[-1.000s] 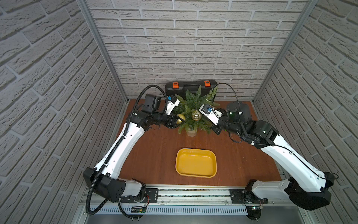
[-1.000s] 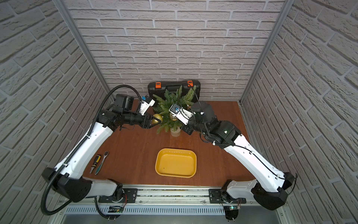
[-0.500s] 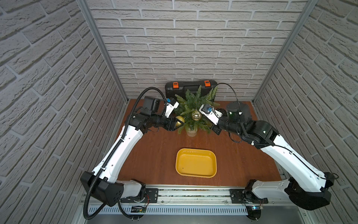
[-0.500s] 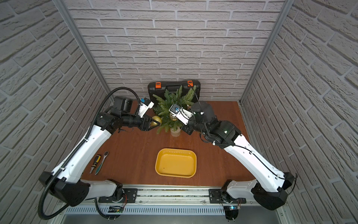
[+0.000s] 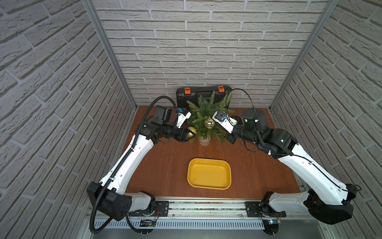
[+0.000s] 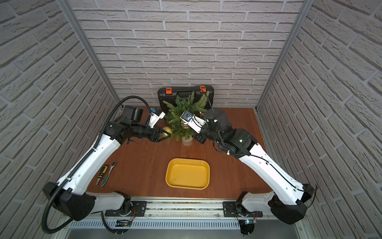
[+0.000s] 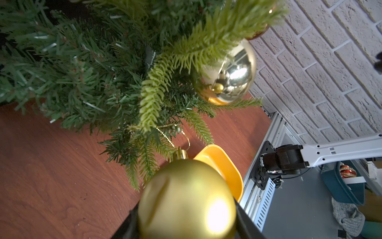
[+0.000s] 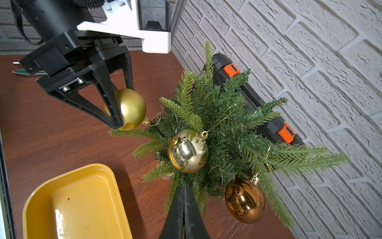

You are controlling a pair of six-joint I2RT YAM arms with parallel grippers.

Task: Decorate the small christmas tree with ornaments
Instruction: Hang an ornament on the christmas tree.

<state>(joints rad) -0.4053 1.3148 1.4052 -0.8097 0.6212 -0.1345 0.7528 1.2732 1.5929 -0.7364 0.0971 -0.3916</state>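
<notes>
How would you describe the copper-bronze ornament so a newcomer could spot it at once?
Find the black case against the back wall; the small christmas tree stands in front of it. The copper-bronze ornament hangs on the tree's right-arm side. It is darker and redder than the mirror-like pale gold ornament and the gold ornament in the left tool.

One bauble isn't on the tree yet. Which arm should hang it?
Left. The left end effector is shut on the matte gold round bauble, its loop at the branch tips of the small green artificial tree. The right end effector is shut and empty.
</notes>
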